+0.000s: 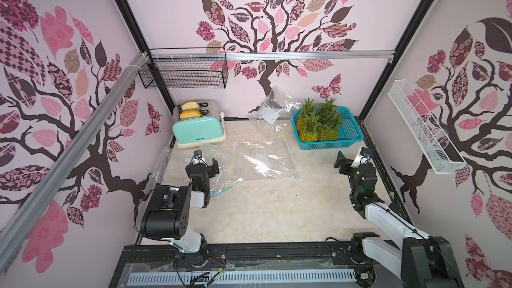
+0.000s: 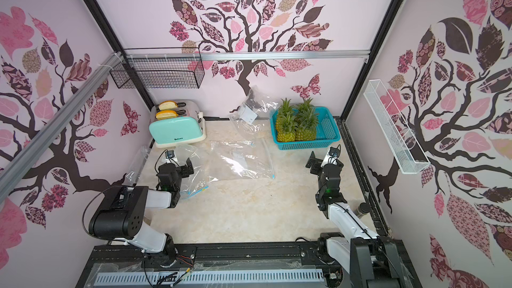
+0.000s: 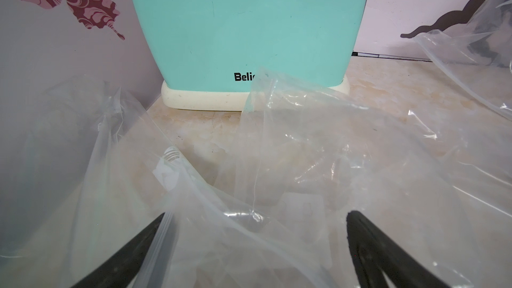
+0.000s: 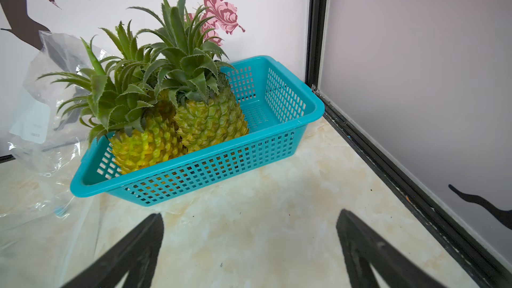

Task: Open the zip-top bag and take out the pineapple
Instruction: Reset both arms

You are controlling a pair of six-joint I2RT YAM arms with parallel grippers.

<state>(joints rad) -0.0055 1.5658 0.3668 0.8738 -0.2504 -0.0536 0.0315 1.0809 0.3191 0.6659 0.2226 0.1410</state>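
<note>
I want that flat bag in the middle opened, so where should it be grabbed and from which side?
Probably its zip edge, coming in low from the right. The bag lies flat, so only that stiffer strip offers a pinch, and it faces the right gripper, whose fingers are open.

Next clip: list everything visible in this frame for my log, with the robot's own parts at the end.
pineapples: at least three, yellow-green, upright in the plastic basket
plastic basket: one, teal, back right corner
zip-top bags: at least three, clear; one flat mid-table, one against the back wall, one crumpled in front of the toaster
toaster: one, mint with cream base, back left
bread slices: two, golden, in the toaster slots
wire basket: one, black, hung on the back wall
wire shelf: one, white, on the right wall
table: one, cream marble look
left gripper: black, open, over the crumpled bag
right gripper: black, open, empty, facing the plastic basket
</note>
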